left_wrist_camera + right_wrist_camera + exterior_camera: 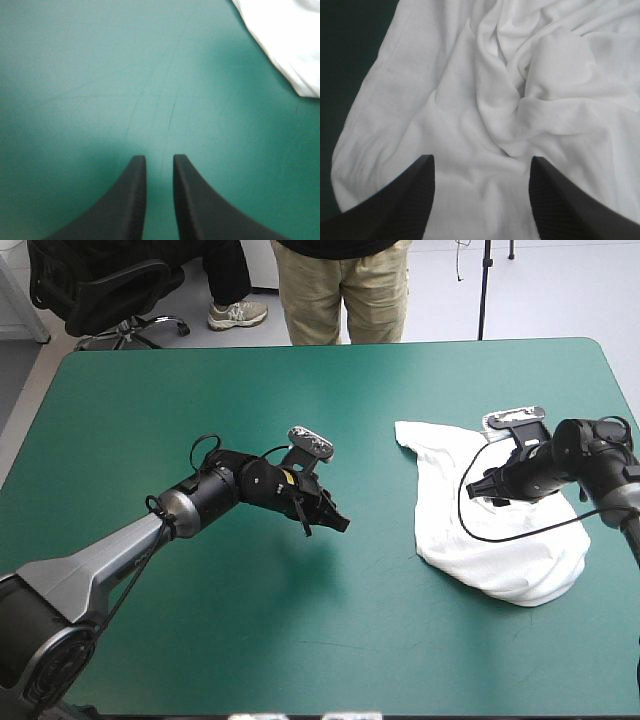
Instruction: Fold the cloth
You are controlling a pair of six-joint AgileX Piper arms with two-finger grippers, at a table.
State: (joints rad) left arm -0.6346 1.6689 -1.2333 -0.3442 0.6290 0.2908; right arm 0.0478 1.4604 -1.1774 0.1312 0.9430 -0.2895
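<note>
1. the t-shirt (520,560) lies in a crumpled white heap on the right half of the table. it rests on the teal-green cover (200,390), close to the right edge, and one corner of it points toward the far edge.
2. the right gripper (487,488) hangs directly over that heap, above its upper middle part.
3. in the right wrist view, its black fingers (395,200) stand wide apart. rumpled white folds fill the space between them and ahead of them.
4. nothing is pinched there, so that gripper has hold of nothing. whether the fingertips touch the fabric, i cannot tell.
5. a dark strip of cover shows past the shirt's rounded edge, off to one side of the right gripper.
6. the left gripper (338,520) is out over bare cover near the middle of the table, well apart from the t-shirt.
7. its two fingers are almost together, with just a narrow slit of cover showing between the tips. it has nothing in its grasp.
8. in the left wrist view, an edge of the t-shirt shows ahead of the left gripper and off to the side, clear of the fingers.
</note>
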